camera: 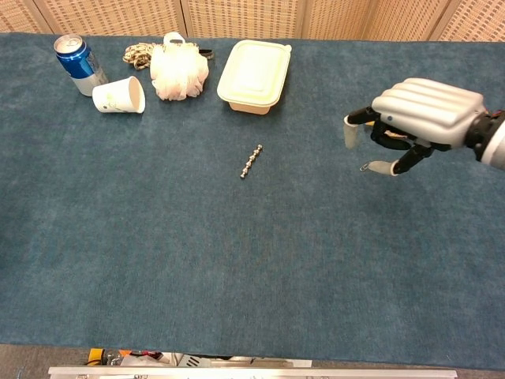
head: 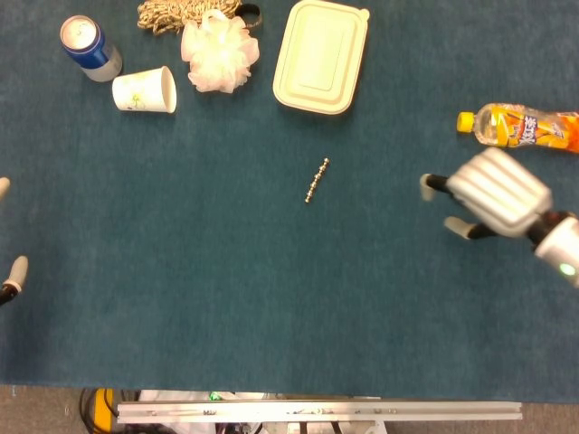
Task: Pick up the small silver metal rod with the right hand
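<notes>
The rod (head: 316, 181) is lying alone on the blue cloth (head: 271, 298), a little below the closed lunch box (head: 321, 56). The right hand (head: 493, 194) is hovering well apart from it, above the cloth, near the orange bottle (head: 520, 127). Its fingers are spread and holding nothing, probably so they are ready to close around the rod.

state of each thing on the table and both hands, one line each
metal rod: lying flat on the cloth, untouched
right hand: fingers apart, holding nothing, away from the rod
left hand: only fingertips at the frame edge, state unclear
soda can: upright
paper cup: on its side
food box: lid closed
juice bottle: lying down, capped
bath sponge: resting by the rope
</notes>
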You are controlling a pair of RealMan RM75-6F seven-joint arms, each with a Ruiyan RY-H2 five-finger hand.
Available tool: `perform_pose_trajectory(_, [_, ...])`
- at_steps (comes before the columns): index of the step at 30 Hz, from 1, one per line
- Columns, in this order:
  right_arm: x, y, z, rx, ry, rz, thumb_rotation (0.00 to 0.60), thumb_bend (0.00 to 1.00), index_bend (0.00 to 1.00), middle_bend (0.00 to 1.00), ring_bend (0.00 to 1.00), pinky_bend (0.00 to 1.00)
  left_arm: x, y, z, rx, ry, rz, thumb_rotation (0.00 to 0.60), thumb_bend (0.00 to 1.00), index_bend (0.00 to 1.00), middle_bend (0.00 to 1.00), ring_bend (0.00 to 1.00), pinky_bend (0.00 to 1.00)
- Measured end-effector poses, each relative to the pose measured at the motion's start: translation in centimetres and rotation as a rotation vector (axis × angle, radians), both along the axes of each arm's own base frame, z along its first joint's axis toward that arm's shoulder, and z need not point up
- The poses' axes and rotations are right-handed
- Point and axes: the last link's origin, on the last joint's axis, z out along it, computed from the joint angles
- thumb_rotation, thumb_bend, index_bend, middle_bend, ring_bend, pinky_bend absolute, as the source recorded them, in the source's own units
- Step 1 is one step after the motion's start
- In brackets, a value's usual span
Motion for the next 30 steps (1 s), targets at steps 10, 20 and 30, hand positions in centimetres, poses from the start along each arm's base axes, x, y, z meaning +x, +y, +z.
perform_pose_trajectory(10, [3.8,-2.3,-5.5,0.058,0.046,0.1,0.6,0.25,0.44,0.94,1.0,1.0,-0.4,0.0,0.1,0.001,-0.011,0.011,0.6,0.32,0.06,0.11,0.09,0.06])
perform_pose_trajectory(20, [6.3,-4.3,-9.8,0.081,0.11,0.169,0.6,0.25,0.44,0.94,1.0,1.0,-0.8,-0.1,0.3,0.005,-0.02,0.019,0.6,0.32,0.06,0.11,0.09,0.06])
perform_pose_trajectory(30, [8.1,-5.8,-13.6,0.086,0.157,0.208,0.6,0.26,0.45,0.94,1.0,1.0,-1.3,0.1,0.4,0.016,-0.036,0.04,0.6,0.32,0.06,0.11,0.09,0.06])
